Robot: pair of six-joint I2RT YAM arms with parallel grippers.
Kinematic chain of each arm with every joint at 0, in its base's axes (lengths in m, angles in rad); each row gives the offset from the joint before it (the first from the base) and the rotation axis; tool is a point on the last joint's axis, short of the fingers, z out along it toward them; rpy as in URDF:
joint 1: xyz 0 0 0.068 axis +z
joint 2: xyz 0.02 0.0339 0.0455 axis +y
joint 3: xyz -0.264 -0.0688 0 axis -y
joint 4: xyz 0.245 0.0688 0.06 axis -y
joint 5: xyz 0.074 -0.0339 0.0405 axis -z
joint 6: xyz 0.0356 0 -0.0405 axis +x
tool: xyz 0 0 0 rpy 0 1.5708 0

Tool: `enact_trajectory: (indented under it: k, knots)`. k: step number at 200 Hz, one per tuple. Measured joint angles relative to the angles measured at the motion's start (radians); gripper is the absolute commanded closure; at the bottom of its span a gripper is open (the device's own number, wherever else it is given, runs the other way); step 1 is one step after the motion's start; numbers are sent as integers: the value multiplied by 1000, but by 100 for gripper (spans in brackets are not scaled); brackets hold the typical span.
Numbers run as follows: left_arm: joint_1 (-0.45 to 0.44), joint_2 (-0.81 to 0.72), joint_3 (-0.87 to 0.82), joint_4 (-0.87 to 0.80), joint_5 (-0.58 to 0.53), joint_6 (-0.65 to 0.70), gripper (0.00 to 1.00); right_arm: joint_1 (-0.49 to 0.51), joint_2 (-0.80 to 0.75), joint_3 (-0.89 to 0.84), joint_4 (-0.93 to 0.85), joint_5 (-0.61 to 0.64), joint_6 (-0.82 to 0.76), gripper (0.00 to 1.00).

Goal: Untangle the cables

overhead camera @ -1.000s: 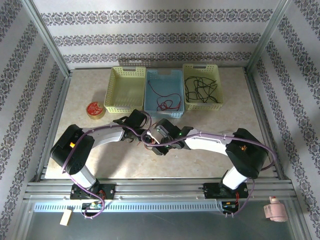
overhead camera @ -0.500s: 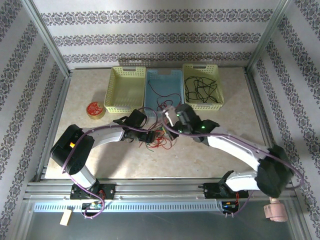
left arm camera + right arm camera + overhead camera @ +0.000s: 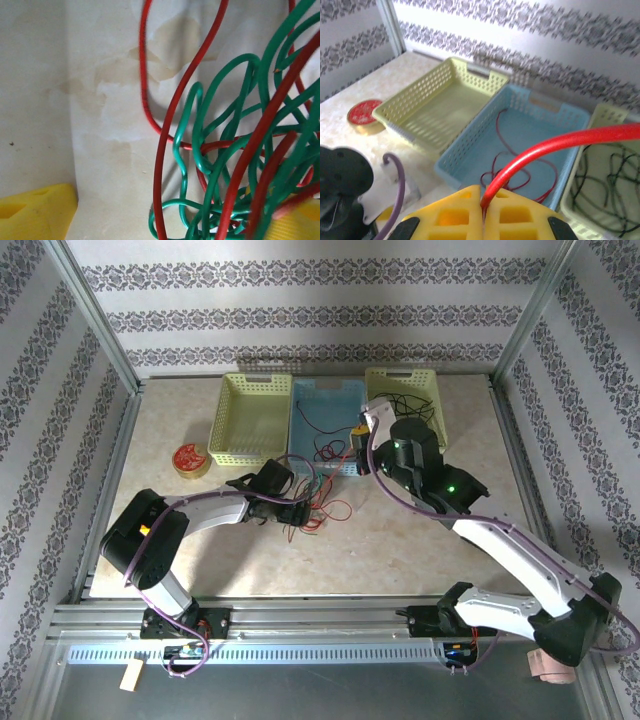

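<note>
A tangle of red and green cables [image 3: 322, 510] lies on the table in front of the baskets. My left gripper [image 3: 303, 510] sits low at its left side. In the left wrist view it [image 3: 165, 222] is open, with green loops [image 3: 215, 165] and a red strand [image 3: 162, 160] between its yellow fingertips [image 3: 35, 210]. My right gripper [image 3: 358, 437] is raised over the blue basket's [image 3: 310, 405] near right corner. It [image 3: 482, 200] is shut on a red cable [image 3: 560, 142], which runs back down to the tangle.
The blue basket [image 3: 540, 125] holds a loose red cable [image 3: 520, 167]. An empty yellow basket [image 3: 250, 418] stands left of it; a pale green basket [image 3: 432, 405] with black cables [image 3: 400, 420] stands right. A red-and-yellow disc [image 3: 189, 458] lies at the left.
My right gripper closed on a red cable at the tangle and rose back toward the baskets, drawing the cable up. The left arm has stayed at the tangle.
</note>
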Motion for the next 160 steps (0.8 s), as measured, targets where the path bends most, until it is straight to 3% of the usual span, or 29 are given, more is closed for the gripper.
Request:
enact_trajectory:
  k: [91,160]
  knots:
    - [0,-8,-15,28,1,-3,11,0,45,212,46,161,-204,100]
    - [0,-14,-30,100,25,-14,12,0,124,331,45,185,-311,100]
